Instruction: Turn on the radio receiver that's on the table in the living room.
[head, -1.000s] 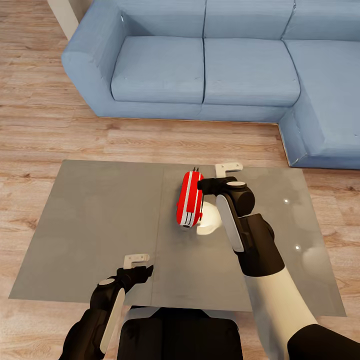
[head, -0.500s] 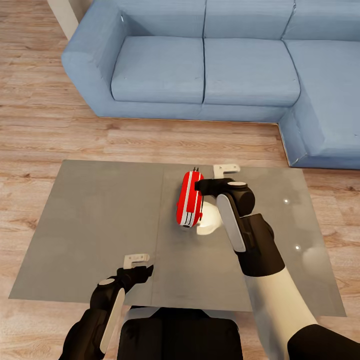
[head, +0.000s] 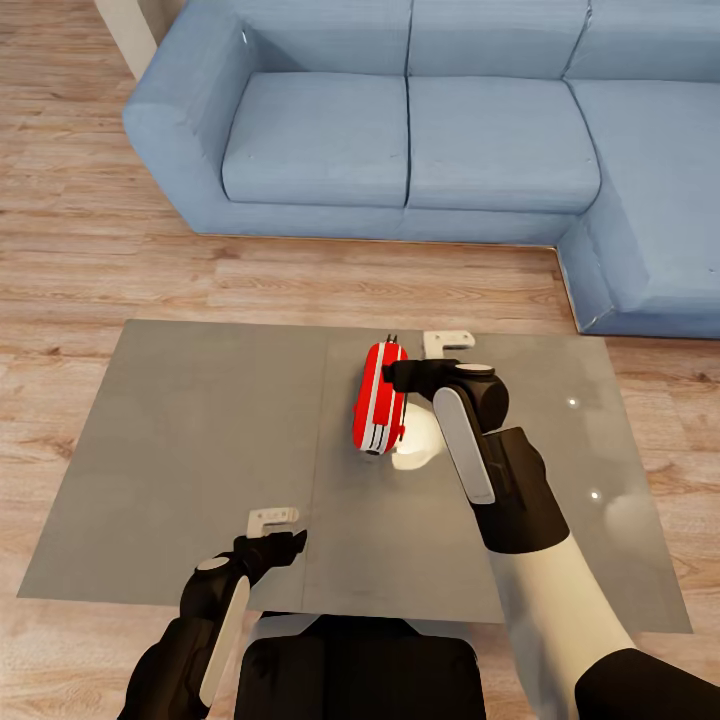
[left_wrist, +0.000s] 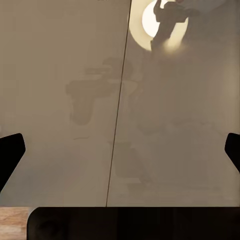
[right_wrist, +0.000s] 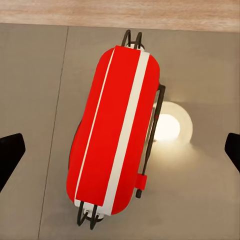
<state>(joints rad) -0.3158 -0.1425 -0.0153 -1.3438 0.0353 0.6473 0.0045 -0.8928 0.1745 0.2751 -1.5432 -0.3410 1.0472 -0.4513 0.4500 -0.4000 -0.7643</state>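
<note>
The red radio receiver with white trim bands lies flat on the glossy grey-brown table, right of the middle seam. My right gripper hovers just beside and above its far end, open; in the right wrist view the radio lies between the spread fingertips, its thin handle along one side. My left gripper hangs open over the table's near edge, well apart from the radio. The left wrist view looks down on the bare table top between its dark fingertips.
A blue L-shaped sofa runs along the far side and wraps round the right. Light wood plank floor lies between sofa and table. A bright lamp reflection glows on the table beside the radio.
My right gripper has crept a little to the left, closer over the radio's far end. The radio and the left arm have stayed put.
</note>
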